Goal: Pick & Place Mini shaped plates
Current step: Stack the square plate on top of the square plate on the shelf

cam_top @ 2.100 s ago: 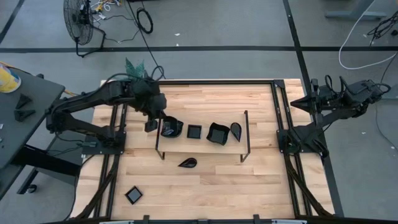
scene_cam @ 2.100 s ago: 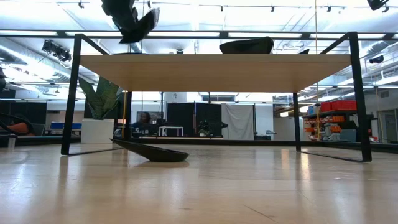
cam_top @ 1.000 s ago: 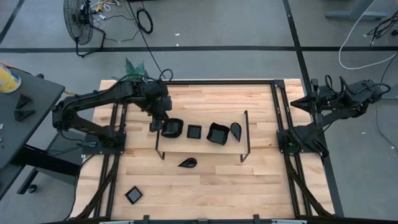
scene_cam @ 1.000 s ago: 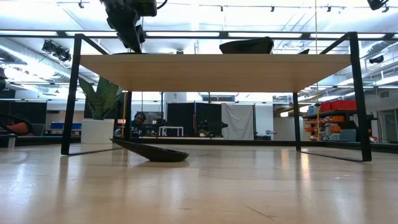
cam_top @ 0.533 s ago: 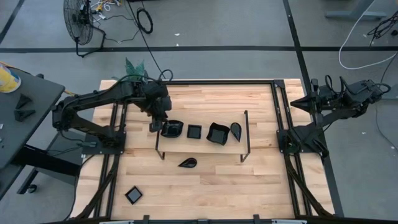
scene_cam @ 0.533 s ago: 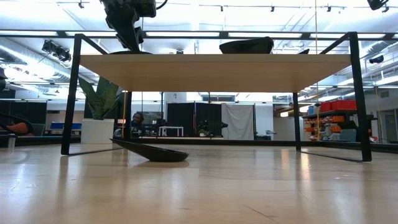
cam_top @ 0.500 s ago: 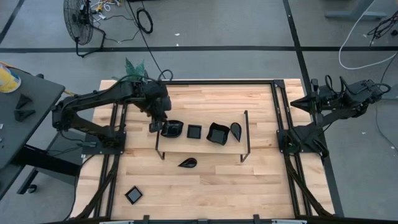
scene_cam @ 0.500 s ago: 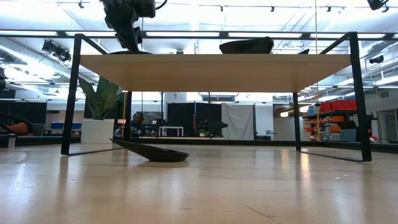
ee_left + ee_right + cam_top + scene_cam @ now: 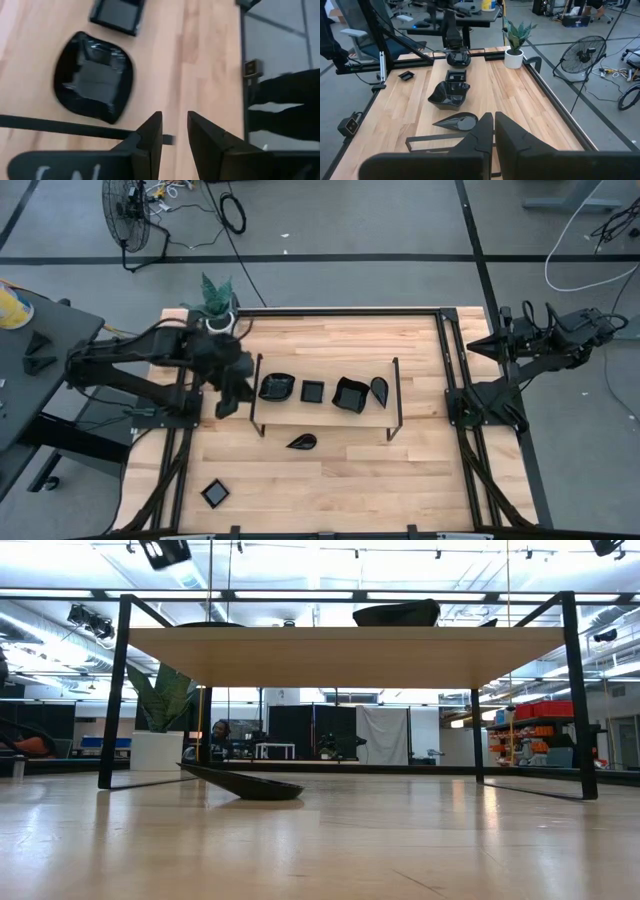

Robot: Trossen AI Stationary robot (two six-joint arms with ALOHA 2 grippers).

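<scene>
Four mini shaped plates in a row on the raised wooden shelf: rounded wavy dish at the left end, small square dish next, larger wavy dish after it, teardrop dish at the right end. A second teardrop plate lies on the table just in front of the shelf. Another square plate sits well apart, near the table's front left corner.

Left gripper hangs just left of the shelf's black frame, beside the rounded wavy dish but clear of it. Fingers stand a narrow gap apart, nothing between them. From the wrist the dish lies flat; whether its rim touches the frame bar is hard to say.

Right gripper parked off the table's right edge, fingers pressed together, empty.

Potted plant at the back left corner. Floor fan behind.
</scene>
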